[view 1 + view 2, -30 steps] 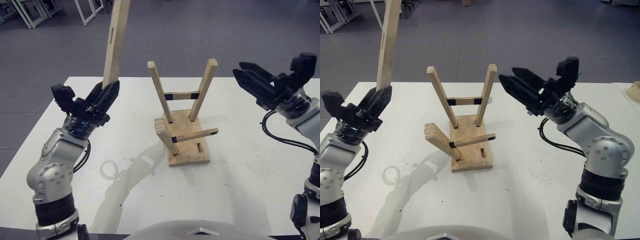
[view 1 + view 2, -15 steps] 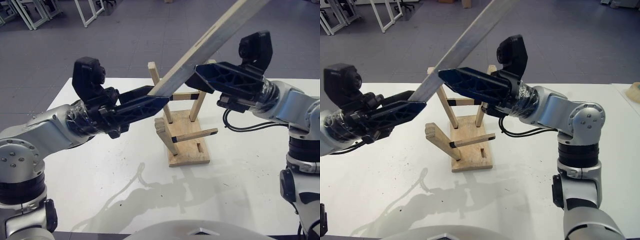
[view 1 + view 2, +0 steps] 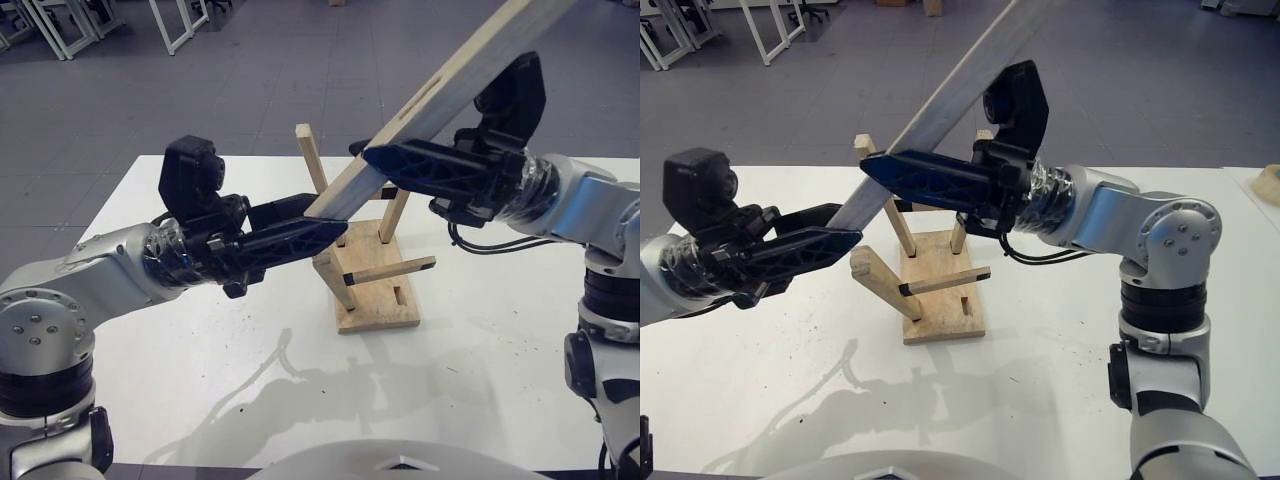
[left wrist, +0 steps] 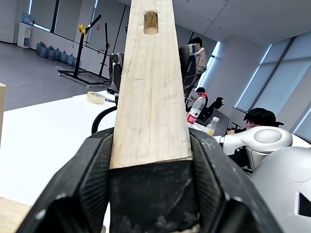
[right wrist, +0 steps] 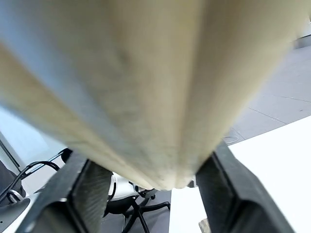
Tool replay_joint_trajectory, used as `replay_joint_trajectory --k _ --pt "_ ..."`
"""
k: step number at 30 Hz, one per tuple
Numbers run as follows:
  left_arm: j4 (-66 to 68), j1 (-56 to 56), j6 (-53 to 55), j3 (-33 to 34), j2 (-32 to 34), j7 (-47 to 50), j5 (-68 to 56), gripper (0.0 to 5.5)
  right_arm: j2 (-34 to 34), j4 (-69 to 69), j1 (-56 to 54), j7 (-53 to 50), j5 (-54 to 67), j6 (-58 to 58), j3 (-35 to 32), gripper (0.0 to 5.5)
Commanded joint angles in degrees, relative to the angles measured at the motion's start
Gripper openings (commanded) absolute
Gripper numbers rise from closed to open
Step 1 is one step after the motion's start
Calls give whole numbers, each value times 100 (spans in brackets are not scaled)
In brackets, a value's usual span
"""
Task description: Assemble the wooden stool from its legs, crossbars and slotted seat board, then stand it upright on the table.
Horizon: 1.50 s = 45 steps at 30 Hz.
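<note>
A long wooden leg (image 3: 440,90) with a slot slants up to the right above the table. My left gripper (image 3: 325,213) is shut on its lower end, seen close in the left wrist view (image 4: 151,145). My right gripper (image 3: 362,152) is shut on the same leg just above that, its dark fingers (image 5: 85,194) flanking the wood. Below them the seat board (image 3: 385,305) lies flat on the white table (image 3: 500,380). Two legs (image 3: 312,165) stand in it, joined by a crossbar. A third leg (image 3: 330,265) leans, with a crossbar (image 3: 390,270) sticking out.
The table has bare room in front and to the left of the seat board. A roll of tape (image 4: 95,97) lies far off on the table. A small tan object (image 3: 1270,180) sits at the table's right edge.
My left arm swung the leg from upright to a slant towards the right. My right gripper came across and took hold of it.
</note>
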Motion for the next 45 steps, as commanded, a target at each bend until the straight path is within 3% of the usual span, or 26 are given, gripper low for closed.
replay_joint_trajectory --k 1,4,5,11,16,18,22,27,31,35,45 --pt "20 -29 23 36 149 -42 94 205 -125 -86 -64 347 -626 146 98 207" --pt "43 -87 -75 92 93 -83 241 205 -145 -22 -35 580 -1015 148 91 203" --pt "32 -118 -141 124 40 -151 328 241 -147 41 -47 634 -1105 136 63 203" --pt "143 -179 -420 421 21 -701 843 338 -103 570 -69 742 -1620 -24 -255 203" --pt "864 472 -963 802 -51 -599 2398 341 -709 764 242 1527 -3114 -619 -466 202" --pt "1027 1009 -1220 363 -86 -594 3491 341 -1140 688 581 2108 -3928 -1028 -356 202" --pt "1679 1462 -2047 -1241 -587 -59 6032 341 -1854 682 1364 3250 -5278 -1790 -12 202" --pt "3538 653 -2917 -2439 -1915 346 7781 341 -1626 1070 1968 3890 -6761 -2952 796 202" --pt "5033 -47 -3530 -2585 -2472 285 8479 341 -1130 1595 2279 3998 -7672 -3892 1305 202" --pt "6017 -526 -3967 -2574 -2748 89 8907 341 -1019 1666 2688 4190 -7958 -4251 1393 202" --pt "7175 -908 -4514 -2331 -2996 -384 9264 341 -886 183 3270 4064 -7384 -3424 1339 202"
